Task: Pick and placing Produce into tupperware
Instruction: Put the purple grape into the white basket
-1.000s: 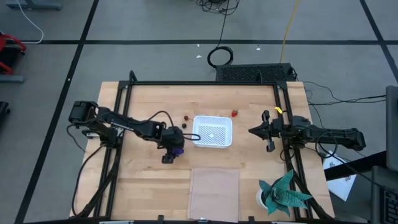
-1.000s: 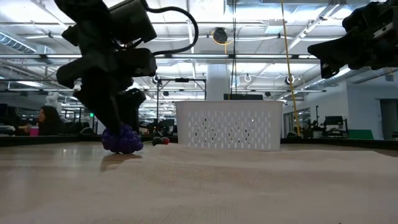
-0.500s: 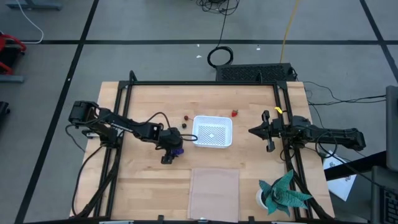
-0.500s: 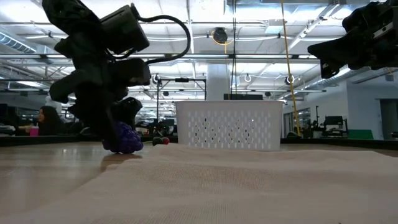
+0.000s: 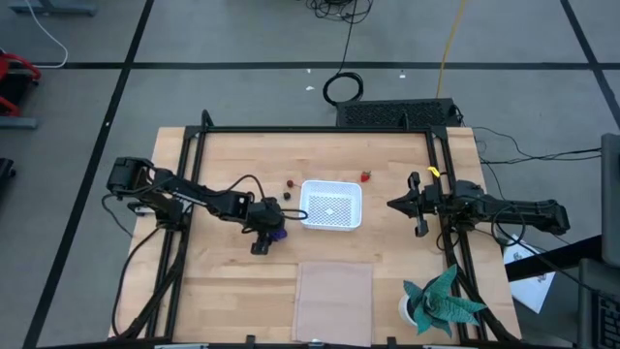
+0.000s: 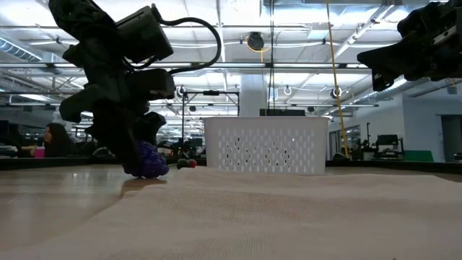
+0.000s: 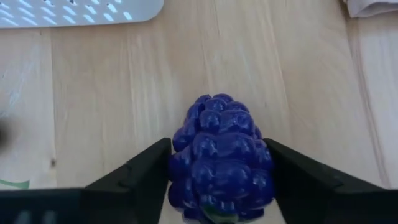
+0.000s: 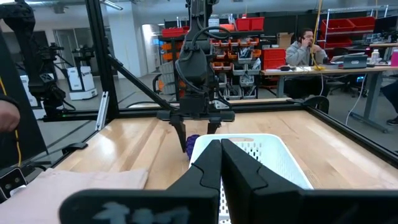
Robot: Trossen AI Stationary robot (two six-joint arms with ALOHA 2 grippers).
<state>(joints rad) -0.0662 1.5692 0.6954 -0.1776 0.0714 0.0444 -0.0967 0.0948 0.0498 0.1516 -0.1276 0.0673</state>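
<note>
No produce lay in the tupperware (image 5: 331,206); left fingers (image 7: 155,168) clamped the bunch (image 7: 221,159) on the surface (image 5: 232,281), right gripper's (image 5: 418,208) together.

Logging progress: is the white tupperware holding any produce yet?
Empty: the tupperware shows only its bare mesh bottom; the purple bunch sits outside, between the left gripper fingers.

The tupperware (image 5: 330,205) sits at the table's (image 5: 232,281) centre. The grape bunch (image 5: 277,231) lies at its 8 o'clock, between the left gripper's (image 5: 268,230) fingers. Two berries (image 5: 290,181) lie at its 10 o'clock, the strawberry (image 5: 365,176) at 1 o'clock, a flat sheet (image 5: 333,287) at 6 o'clock, the right gripper (image 5: 415,205) at 3 o'clock.
</note>
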